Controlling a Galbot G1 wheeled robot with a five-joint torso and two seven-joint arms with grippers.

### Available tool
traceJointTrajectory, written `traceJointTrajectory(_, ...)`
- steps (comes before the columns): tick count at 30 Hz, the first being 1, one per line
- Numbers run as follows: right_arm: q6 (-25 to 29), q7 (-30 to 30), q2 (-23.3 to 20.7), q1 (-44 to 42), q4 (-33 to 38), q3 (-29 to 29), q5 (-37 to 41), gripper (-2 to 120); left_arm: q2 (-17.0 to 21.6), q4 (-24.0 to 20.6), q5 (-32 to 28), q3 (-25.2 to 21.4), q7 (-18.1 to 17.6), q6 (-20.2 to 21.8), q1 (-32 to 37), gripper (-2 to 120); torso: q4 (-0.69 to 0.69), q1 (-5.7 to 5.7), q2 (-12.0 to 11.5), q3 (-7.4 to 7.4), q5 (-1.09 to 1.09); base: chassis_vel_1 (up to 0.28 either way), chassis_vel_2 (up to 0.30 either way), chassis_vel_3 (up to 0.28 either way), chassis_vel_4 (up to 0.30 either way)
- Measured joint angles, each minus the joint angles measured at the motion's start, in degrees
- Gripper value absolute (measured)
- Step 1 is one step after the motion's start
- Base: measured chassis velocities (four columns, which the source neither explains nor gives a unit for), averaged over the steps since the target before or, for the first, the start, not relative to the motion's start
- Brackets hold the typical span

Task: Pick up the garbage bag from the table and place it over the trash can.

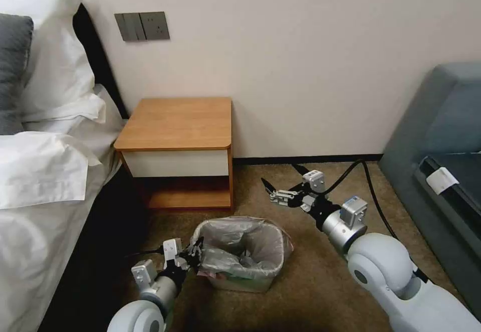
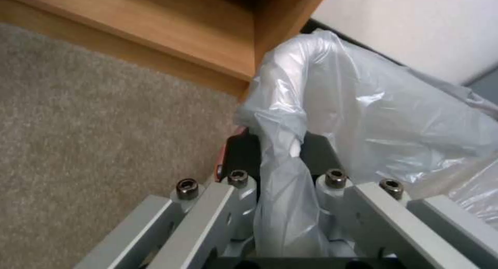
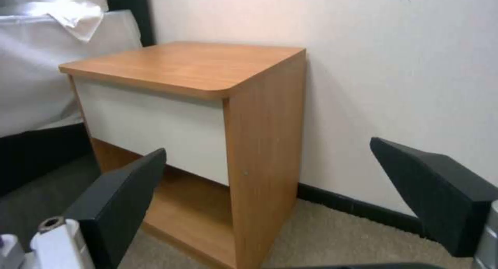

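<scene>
On the carpet in front of the surface (image 1: 175,124), the bag (image 1: 240,244) already sits in the can (image 1: 239,272), its film draped over the rim on most sides and sagging into the middle. Your left hand (image 1: 193,253) is at the can's left rim, and in its wrist view the fingers (image 2: 239,183) are pinched on a twisted strand of the bag (image 2: 363,117) that runs down between them, so the film lies straight ahead of that hand and slightly to its right, over the rim. That corner is the one the next move turns on: as I judge it, the film there looks bunched rather than folded down over the rim. The left forearm reaches low from the near side, hand level with the rim. Your right hand (image 1: 285,184) hovers well apart, beyond the can's right side and higher, pointing toward the surface (image 3: 207,90); its fingers (image 3: 119,206) are spread wide with nothing between them. The left is plainly the nearer one.
</scene>
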Motion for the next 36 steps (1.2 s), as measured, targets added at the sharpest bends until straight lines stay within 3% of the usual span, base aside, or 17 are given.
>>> traceJointTrajectory(12,0.03,-0.27,0.7,0.88,-1.58,-0.37,-0.63,100,-0.96,1.12,-0.01,-0.41,-0.93,-2.46,0.3,15,0.0,0.0,0.0,0.0,0.01,0.0,0.0,0.0,0.0)
traceJointTrajectory(22,0.19,-0.5,1.03,-0.18,-1.92,-0.08,-0.94,100,-1.01,1.33,0.27,-0.39,-1.21,-2.58,0.38,49,0.0,0.0,0.0,0.0,0.0,0.0,0.0,0.0,0.0)
traceJointTrajectory(24,0.21,0.32,2.26,-1.1,-1.78,-0.33,-1.31,100,-0.98,0.91,0.39,-0.41,-1.25,-2.55,0.36,63,0.0,0.0,0.0,0.0,0.0,0.0,0.0,0.0,0.0)
traceJointTrajectory(25,0.21,0.32,2.26,-1.1,-1.78,-0.33,-1.31,100,-0.98,0.91,0.39,-0.41,-1.25,-2.55,0.36,63,0.0,0.0,0.0,0.0,0.0,0.0,0.0,0.0,0.0)
traceJointTrajectory(32,-0.27,5.84,6.43,-4.61,-1.21,-1.41,-4.14,100,-0.68,-0.37,0.82,-0.59,-1.27,-2.53,0.45,91,0.0,0.0,0.0,0.0,0.0,0.0,0.0,0.0,0.0)
traceJointTrajectory(36,-0.93,8.14,8.09,-5.61,-1.21,-2.15,-5.49,100,-0.31,-0.63,0.96,-0.69,-1.04,-2.57,0.25,99,0.0,0.0,0.0,0.0,-0.01,0.0,0.0,0.0,0.0)
